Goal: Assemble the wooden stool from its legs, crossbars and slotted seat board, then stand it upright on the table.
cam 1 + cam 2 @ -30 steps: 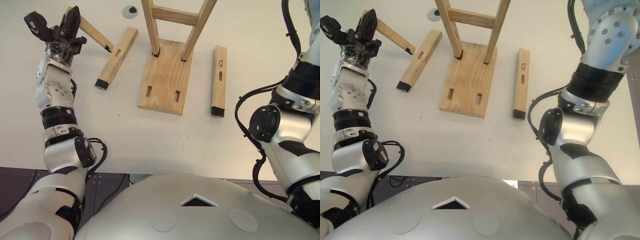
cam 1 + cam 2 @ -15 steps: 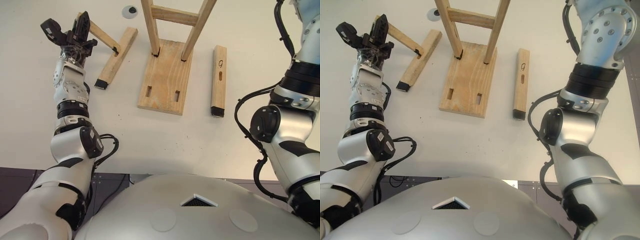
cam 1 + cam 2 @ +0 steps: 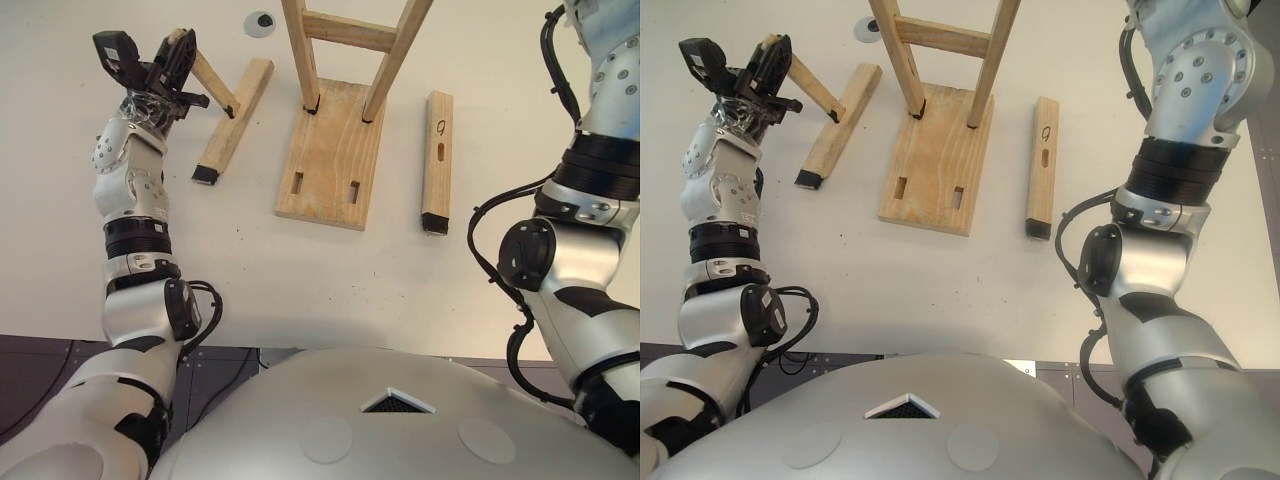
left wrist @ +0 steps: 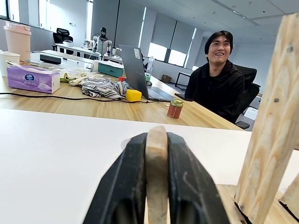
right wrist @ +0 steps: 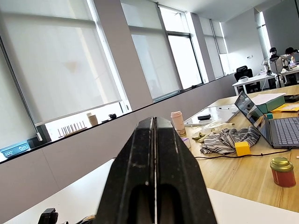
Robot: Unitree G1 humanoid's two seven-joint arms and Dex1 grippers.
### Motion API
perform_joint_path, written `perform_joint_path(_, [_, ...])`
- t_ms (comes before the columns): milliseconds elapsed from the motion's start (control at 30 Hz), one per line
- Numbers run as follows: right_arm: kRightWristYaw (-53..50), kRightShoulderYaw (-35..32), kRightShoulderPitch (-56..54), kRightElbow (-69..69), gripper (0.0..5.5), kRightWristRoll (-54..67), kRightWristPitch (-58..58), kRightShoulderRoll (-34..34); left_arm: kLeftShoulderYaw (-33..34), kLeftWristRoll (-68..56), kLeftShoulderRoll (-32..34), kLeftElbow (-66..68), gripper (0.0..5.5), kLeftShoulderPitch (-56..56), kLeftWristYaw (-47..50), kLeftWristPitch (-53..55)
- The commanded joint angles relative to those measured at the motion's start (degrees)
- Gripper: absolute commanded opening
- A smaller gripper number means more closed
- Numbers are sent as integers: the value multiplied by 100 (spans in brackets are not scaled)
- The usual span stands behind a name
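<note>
The slotted seat board lies flat on the white table. Two legs stand in its far slots, joined by a crossbar. One loose leg lies left of the board and another loose leg lies to its right. My left gripper is shut on the upper end of a wooden bar, whose dark-tipped lower end sits at the left leg's slot. The left wrist view shows the bar clamped between the black fingers. My right gripper is shut on nothing, raised high.
A small round black-and-white disc lies on the table beyond the parts. Bare tabletop stretches from the board to the front edge. Office desks with a laptop stand behind the table.
My left gripper has carried the wooden bar to the right and its lower tip has come to the left leg's slot. The right arm has lowered a little.
</note>
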Motion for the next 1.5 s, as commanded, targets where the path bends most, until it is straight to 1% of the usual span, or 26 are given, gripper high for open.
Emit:
perform_joint_path(33, [-23, 41, 12, -74, 0, -92, -68, -59, -125, 245, -81, 85, 38, 271, 208, 121])
perform_joint_path(200, [-31, 116, 115, -202, 0, -160, -73, -62, -682, 796, -474, -488, 38, 981, 645, -238])
perform_joint_path(300, [-41, 157, 171, -254, 0, -201, -66, -35, -768, 956, -678, -472, 38, 1337, 913, -477])
perform_joint_path(433, [-61, 192, 239, -319, 0, -247, -75, 1, -827, 1071, -632, -247, 38, 1428, 989, -613])
perform_joint_path(700, [-147, 218, 326, -430, 0, -263, -24, -20, -1062, 1242, -569, -582, 38, 1525, 1158, -522])
perform_joint_path(733, [-150, 226, 330, -427, 0, -267, -21, -21, -1029, 1209, -541, -704, 75, 1558, 1199, -470])
perform_joint_path(767, [-155, 232, 335, -418, 0, -272, -19, -24, -998, 1180, -509, -819, 75, 1587, 1231, -417])
perform_joint_path(800, [-157, 237, 339, -405, 0, -280, -14, -35, -970, 1147, -475, -997, 99, 1631, 1251, -311])
perform_joint_path(967, [-141, 291, 283, -285, 0, -336, -18, -93, -1009, 1183, -195, -2176, 169, 1968, 1342, 666])
perform_joint_path(1067, [-120, 287, 207, -195, 0, -363, -16, -141, -982, 1120, 21, -3072, 214, 2178, 1462, 1641])
perform_joint_path(1200, [-27, 305, 43, 54, 0, -444, -49, -235, -850, 779, 249, -4098, 295, 2039, 1647, 3300])
perform_joint_path(1267, [35, 348, 178, -122, 0, -471, -3, -269, -803, 649, 335, -4544, 331, 2087, 1698, 3899])
perform_joint_path(1400, [-96, 336, 310, -258, 0, -487, 70, -227, -674, 489, 523, -5001, 331, 2059, 1731, 4674])
perform_joint_path(1500, [-233, 330, 446, -415, 0, -452, 166, -142, -815, 595, 865, -4622, 331, 1986, 1396, 4663])
